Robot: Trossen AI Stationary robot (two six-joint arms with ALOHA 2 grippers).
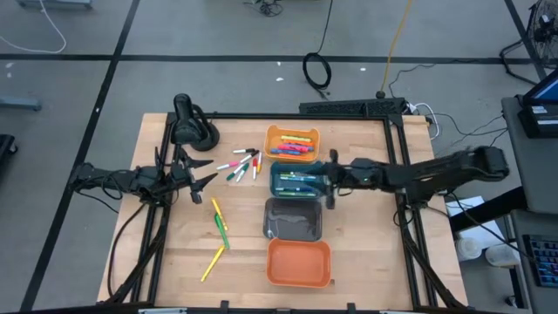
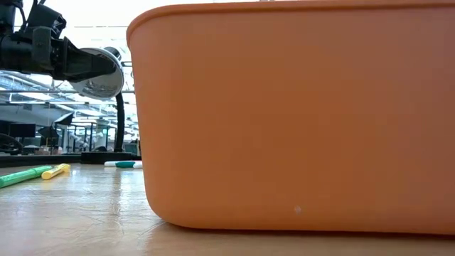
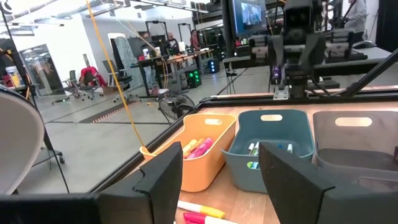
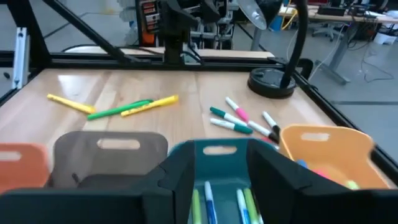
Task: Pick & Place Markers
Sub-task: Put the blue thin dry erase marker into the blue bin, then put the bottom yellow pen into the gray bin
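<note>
Markers [image 1: 244,165] lie scattered on the table [image 1: 366,253]; others fill the light orange bin [image 1: 293,145] and teal bin [image 1: 298,181]

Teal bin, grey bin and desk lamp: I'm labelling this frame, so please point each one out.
teal bin [image 1: 277,182], high view, on its left wall.
grey bin [image 1: 293,228], high view, on its bare floor.
desk lamp [image 4: 272,82], right wrist view, on its round black base.

left arm: reaches in from the desk's left edge, stretched level | left claw [image 1: 202,174]: fingers [image 3: 163,180] spread wide, nothing between them | right arm: extends in from the right edge, forearm level, wrist toward the desk's middle | right claw [image 1: 330,181]: fingers [image 4: 180,174] parted, gap bare, pointing nearly level
</note>
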